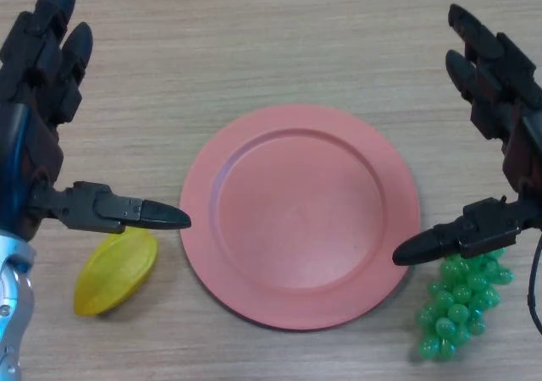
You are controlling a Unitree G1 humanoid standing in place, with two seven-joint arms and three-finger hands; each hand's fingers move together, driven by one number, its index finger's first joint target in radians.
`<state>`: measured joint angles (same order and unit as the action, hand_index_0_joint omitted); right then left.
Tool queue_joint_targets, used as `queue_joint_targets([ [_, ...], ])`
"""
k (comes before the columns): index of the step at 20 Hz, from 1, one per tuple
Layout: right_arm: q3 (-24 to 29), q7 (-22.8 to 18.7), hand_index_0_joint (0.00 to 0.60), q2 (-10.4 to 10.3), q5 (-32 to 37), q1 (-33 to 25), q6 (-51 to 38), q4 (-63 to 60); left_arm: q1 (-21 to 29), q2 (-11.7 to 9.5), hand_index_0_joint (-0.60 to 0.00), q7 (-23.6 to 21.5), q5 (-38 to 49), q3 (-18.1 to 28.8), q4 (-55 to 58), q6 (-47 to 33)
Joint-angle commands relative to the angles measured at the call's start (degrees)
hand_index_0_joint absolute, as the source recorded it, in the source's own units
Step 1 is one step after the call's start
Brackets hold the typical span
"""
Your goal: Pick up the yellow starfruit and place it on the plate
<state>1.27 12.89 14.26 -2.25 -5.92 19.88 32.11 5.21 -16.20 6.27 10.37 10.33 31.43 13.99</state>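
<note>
The yellow starfruit lies on the table at the lower left, just left of the pink plate. The plate sits in the middle of the view with nothing on it. My left hand hovers above and left of the starfruit, fingers straight and pointing away, its thumb reaching right over the fruit's upper end. It holds nothing. My right hand is at the right edge, open too, with its thumb pointing toward the plate's right rim.
A bunch of green grapes lies at the lower right, beside the plate's rim and partly under my right thumb. The surface is a light wood-grain table.
</note>
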Motion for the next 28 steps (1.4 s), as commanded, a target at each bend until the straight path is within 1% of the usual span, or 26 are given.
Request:
queue_joint_targets([
  [1, 2.1, -2.5, 0.0, 0.7, -0.3, -2.4, -6.0, 2.5, 2.1, -2.0, 0.0, -1.1, -0.9, 2.7, 4.0, -4.8],
  [3, 2.0, -3.1, 0.0, 0.5, -0.5, -2.3, -6.9, 2.3, 2.0, -1.9, 0.0, -1.5, -1.9, 2.4, 4.0, -5.4],
  [5, 2.0, -2.6, 0.0, 0.6, 0.0, -2.1, -7.1, 2.3, 1.5, -1.6, 0.0, -1.3, -2.3, 2.4, 3.6, -6.6],
  [6, 1.6, -0.4, 0.0, 0.9, -0.2, -1.4, -8.4, 1.8, 1.5, -1.8, 0.0, -1.0, -2.5, 2.7, 3.5, -6.7],
  [8, 1.5, 2.0, 0.0, 0.8, 0.0, -0.8, -9.8, 1.6, 1.8, -2.0, 0.0, -0.7, -3.4, 2.5, 3.5, -6.6],
  [11, 1.3, 2.2, 0.0, 0.5, 0.7, -0.5, -10.4, 1.7, 1.1, -1.6, 0.0, -0.4, -5.6, 2.3, 2.8, -9.2],
  [13, 1.0, 2.3, 0.0, 0.4, 1.1, -0.3, -9.6, 2.0, 0.7, -1.5, 0.0, -0.7, -5.6, 2.8, 3.1, -9.1],
  [15, 0.2, 2.9, 0.0, 0.2, 1.1, -0.1, -9.5, 1.9, 0.5, -2.3, 0.0, -0.1, -5.3, 4.7, 4.6, -5.9],
  [16, -0.5, 3.7, 0.0, 0.0, 2.2, -0.2, -8.1, 2.1, 0.1, -2.8, 0.0, 0.6, -5.5, 6.2, 4.9, -4.0],
  [17, -0.8, 4.0, 0.0, -0.1, 2.3, -0.2, -7.7, 2.2, 0.0, -3.1, 0.0, 0.9, -6.1, 6.8, 4.4, -3.8],
  [19, -1.5, 4.4, 0.0, -0.3, 2.2, -0.2, -8.7, 1.1, -1.5, -3.9, 0.0, 3.2, -11.8, 8.1, 0.8, -8.0],
  [21, -1.8, 3.5, 0.0, -0.8, 2.9, -1.3, -8.2, 0.2, -1.7, -4.4, 0.0, 3.9, -14.8, 9.8, -1.7, -9.0],
  [22, -2.4, 3.1, 0.0, -1.1, 3.3, -1.5, -7.7, -0.2, -2.0, -5.0, 0.0, 3.4, -19.6, 10.2, -3.6, -6.9],
  [23, -2.7, 3.0, 0.0, -1.1, 3.3, -1.7, -7.1, -0.1, -2.4, -5.1, 0.0, 3.0, -22.6, 9.9, -4.7, -6.2],
  [24, -3.1, 3.6, 0.0, -1.2, 3.7, -1.8, -6.3, -0.1, -3.0, -5.2, 0.0, 4.5, -27.4, 9.5, -6.2, -2.7],
  [25, -3.1, 3.8, 0.0, -1.3, 4.1, -1.9, -5.6, 0.1, -3.1, -5.4, 0.0, 5.4, -28.7, 9.7, -6.4, -0.9],
  [27, -3.5, 4.4, 0.0, -1.2, 4.0, -1.3, -4.9, 0.0, -4.4, -4.8, 0.0, 7.7, -31.4, 8.9, -6.7, 2.3],
  [28, -3.5, 4.7, 0.0, -1.2, 3.7, -1.1, -4.6, -0.1, -5.3, -4.0, 0.0, 9.0, -32.4, 8.1, -7.2, 2.6],
])
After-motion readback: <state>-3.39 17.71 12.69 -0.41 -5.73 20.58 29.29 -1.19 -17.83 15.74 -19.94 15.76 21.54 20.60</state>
